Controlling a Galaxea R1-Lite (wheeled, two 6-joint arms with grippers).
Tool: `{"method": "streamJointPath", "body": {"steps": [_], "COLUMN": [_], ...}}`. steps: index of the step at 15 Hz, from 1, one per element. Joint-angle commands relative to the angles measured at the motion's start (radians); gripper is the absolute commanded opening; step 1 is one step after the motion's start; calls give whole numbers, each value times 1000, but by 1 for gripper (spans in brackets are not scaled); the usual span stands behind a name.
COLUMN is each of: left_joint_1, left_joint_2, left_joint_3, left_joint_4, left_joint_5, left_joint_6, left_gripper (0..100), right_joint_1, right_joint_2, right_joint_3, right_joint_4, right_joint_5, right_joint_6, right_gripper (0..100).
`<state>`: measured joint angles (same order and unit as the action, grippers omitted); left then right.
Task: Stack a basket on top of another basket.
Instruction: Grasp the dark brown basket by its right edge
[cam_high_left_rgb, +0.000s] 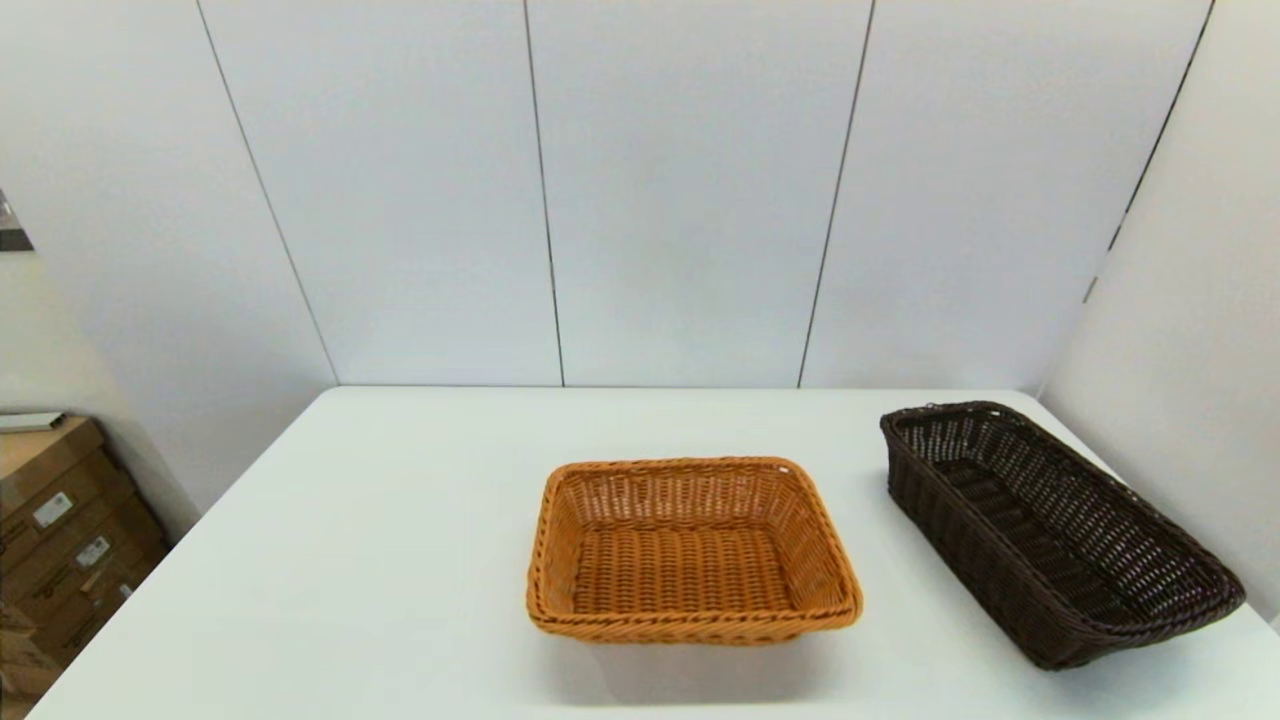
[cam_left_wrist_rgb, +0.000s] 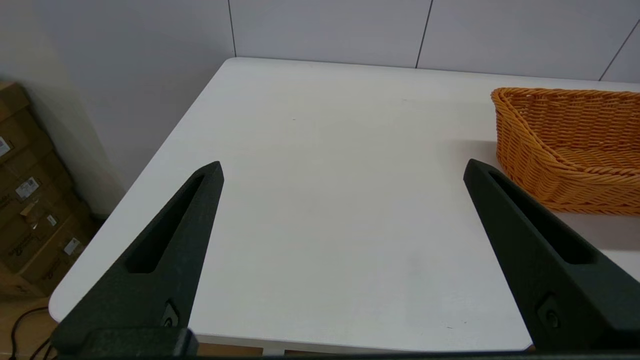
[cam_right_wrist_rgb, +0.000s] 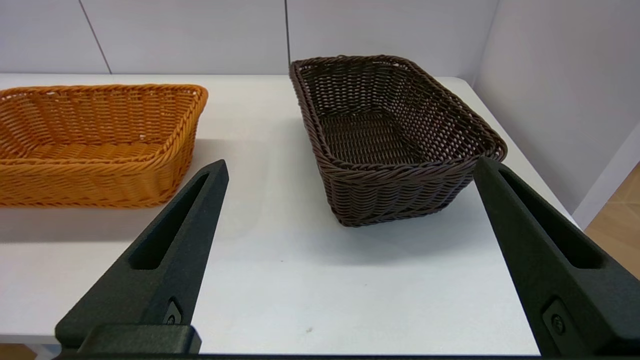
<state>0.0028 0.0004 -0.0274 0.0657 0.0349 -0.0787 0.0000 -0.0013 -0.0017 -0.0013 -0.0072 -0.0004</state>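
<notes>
The dark brown basket (cam_high_left_rgb: 1050, 530) rests on the table at the right, close to the right edge, lying at an angle. The orange basket (cam_high_left_rgb: 690, 550) sits at the table's middle, nearer the front. Both stand apart and hold nothing. Neither arm shows in the head view. My right gripper (cam_right_wrist_rgb: 350, 167) is open, held back at the near table edge, facing the dark brown basket (cam_right_wrist_rgb: 390, 135) with the orange basket (cam_right_wrist_rgb: 95, 142) beside it. My left gripper (cam_left_wrist_rgb: 342, 170) is open over the table's near left part, with the orange basket (cam_left_wrist_rgb: 570, 150) off to one side.
The white table (cam_high_left_rgb: 400, 540) ends at grey wall panels behind and a wall close on the right. Stacked cardboard boxes (cam_high_left_rgb: 60, 530) stand on the floor to the left of the table.
</notes>
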Motion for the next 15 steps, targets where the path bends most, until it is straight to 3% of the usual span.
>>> {"method": "streamJointPath", "body": {"steps": [1, 4, 6, 8, 10, 12, 15], "left_joint_1": [0, 0, 0, 0, 0, 0, 0], "left_joint_2": [-2, -2, -2, -2, -2, -2, -2], "left_joint_3": [0, 0, 0, 0, 0, 0, 0], "left_joint_4": [0, 0, 0, 0, 0, 0, 0], "left_joint_5": [0, 0, 0, 0, 0, 0, 0], "left_joint_6": [-1, -1, -1, -1, -1, -1, -1], "left_gripper": [100, 100, 100, 100, 100, 100, 100], "right_joint_1": [0, 0, 0, 0, 0, 0, -2], "right_joint_2": [1, 1, 4, 12, 35, 78, 207], "right_joint_3": [-37, -185, -282, -316, -334, -383, -443], "right_joint_4": [0, 30, 153, 224, 238, 310, 323], "right_joint_5": [10, 30, 105, 142, 145, 142, 144], "right_joint_6": [3, -1, -9, -9, -7, -6, 3], "right_gripper": [100, 100, 100, 100, 100, 100, 100]}}
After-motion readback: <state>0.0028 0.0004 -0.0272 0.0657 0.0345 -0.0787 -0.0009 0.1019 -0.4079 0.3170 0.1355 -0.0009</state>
